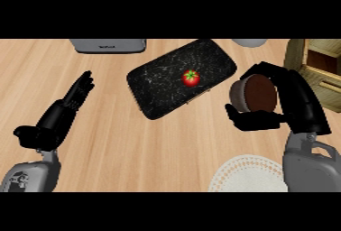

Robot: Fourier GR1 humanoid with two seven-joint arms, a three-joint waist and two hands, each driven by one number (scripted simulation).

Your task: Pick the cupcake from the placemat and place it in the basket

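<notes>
Right hand (279, 106) curled around cupcake (253, 94), just right of black tray (160, 85) bearing tomato (191, 78). Left hand (63, 113) left of tray, fingers straight.

Our right hand (279, 106) curls around the cupcake (255, 93) above the counter (146, 149), beside the wooden basket (318, 61); our left hand (66, 108) rests open.

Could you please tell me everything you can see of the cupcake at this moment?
The cupcake is round, with a dark brown top and a lighter grey-brown wrapper showing along its left side. It is held roughly upright, its top facing the camera. The right hand curls round it, fingers over the top and right, thumb below. It is off the white placemat, right of the black tray, and left of the wooden basket.
</notes>
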